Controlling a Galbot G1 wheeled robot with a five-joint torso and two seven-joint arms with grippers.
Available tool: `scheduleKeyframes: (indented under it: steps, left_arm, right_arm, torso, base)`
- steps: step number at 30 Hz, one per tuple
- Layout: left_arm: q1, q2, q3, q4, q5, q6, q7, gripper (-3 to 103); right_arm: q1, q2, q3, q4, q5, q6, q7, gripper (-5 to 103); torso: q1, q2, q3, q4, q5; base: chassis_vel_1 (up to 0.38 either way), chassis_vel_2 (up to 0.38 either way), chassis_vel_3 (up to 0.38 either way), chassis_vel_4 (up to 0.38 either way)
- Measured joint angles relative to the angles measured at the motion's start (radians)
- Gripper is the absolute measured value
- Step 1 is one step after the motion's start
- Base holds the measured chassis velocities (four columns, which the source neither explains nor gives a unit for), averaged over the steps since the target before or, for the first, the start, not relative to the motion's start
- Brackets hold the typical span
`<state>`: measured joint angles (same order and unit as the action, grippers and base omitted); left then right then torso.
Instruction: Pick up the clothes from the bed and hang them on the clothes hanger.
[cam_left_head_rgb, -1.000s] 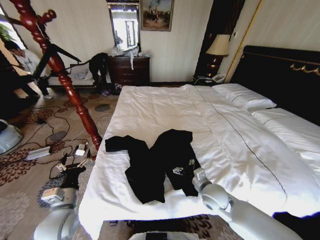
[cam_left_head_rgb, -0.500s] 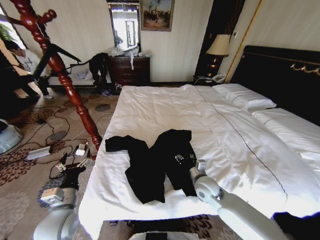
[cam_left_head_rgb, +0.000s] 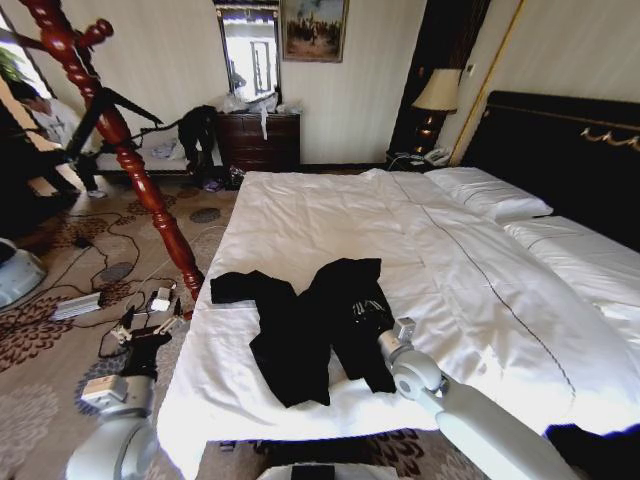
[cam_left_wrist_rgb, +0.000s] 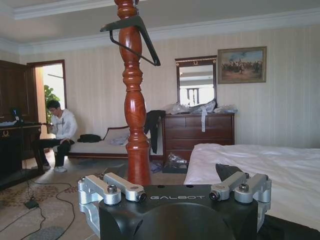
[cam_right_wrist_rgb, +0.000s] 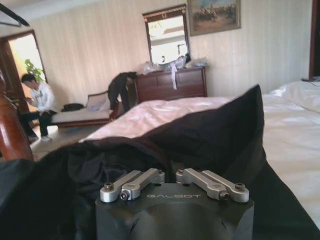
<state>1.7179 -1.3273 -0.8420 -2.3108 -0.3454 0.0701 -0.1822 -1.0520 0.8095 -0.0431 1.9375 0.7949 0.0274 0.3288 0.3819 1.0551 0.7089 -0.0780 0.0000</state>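
Resting on the black coat (cam_left_head_rgb: 320, 325) spread on the bed (cam_left_head_rgb: 470, 290), my right gripper (cam_left_head_rgb: 368, 312) has fingers nearly closed, pinching fabric; my left gripper (cam_left_wrist_rgb: 175, 192) hangs open beside the bed.

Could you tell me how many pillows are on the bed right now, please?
2: one pillow by the headboard on the bed, nearer the lamp; a second beside it toward the right edge, partly cut off, so more may be hidden.

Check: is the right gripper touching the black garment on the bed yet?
Touching. In the right wrist view the right gripper is down in the black garment, fabric bunched right against its shut jaws. The head view puts it on the cloth too.
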Motion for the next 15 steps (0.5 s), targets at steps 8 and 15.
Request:
scheduleKeyframes:
  steps: [8,15]
  left_arm:
    - [-0.001,0.010,-0.002,0.000,-0.010,0.000,-0.003,100]
    - [0.001,0.036,-0.004,-0.001,-0.018,0.001,-0.004,100]
  right_arm:
    - [0.074,-0.074,0.044,0.061,0.064,0.010,-0.041,0]
    - [0.280,-0.149,0.069,0.133,0.212,-0.027,-0.056,0]
  torso:
    - [0.000,0.000,0.000,0.0000,0.0000]
    - [0.000,0.000,0.000,-0.0001,0.0000]
  base:
    - [0.000,0.000,0.000,0.000]
    - [0.000,0.000,0.000,0.000]
